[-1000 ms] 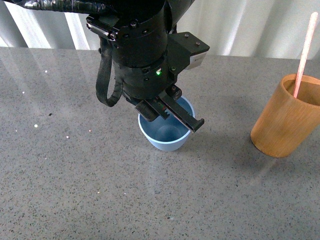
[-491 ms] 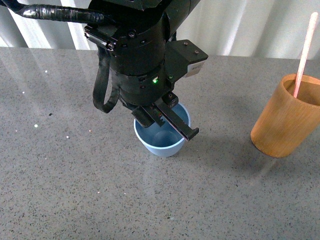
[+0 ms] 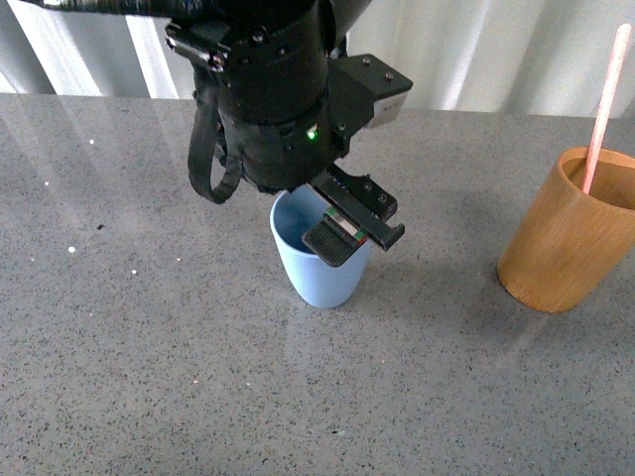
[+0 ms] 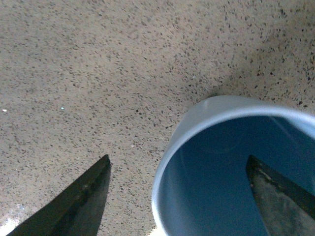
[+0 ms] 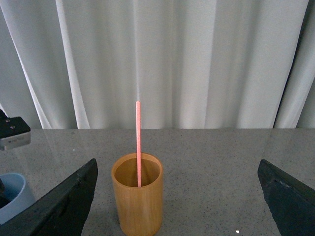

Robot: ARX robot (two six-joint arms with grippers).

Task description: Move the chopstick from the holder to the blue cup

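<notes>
Grey counter (image 3: 149,377) — chopstick (image 3: 603,109) stands near-upright in holder (image 3: 566,238); left pincer (image 4: 177,158), right pincer (image 5: 177,162) spread.

blue cup (image 3: 316,281) rim part-hidden, holder (image 3: 561,243) cropped rt

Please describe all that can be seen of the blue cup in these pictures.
The blue cup is a plain light-blue tumbler, matte like plastic, without handle, narrowing toward its base. It stands roughly upright on the grey speckled table, left of the wooden holder and apart from it. The left gripper hangs over it, open jaws astride the rim: one inside the cup, one outside. Nothing else shows inside. Whether a jaw touches the wall cannot be told.
</notes>
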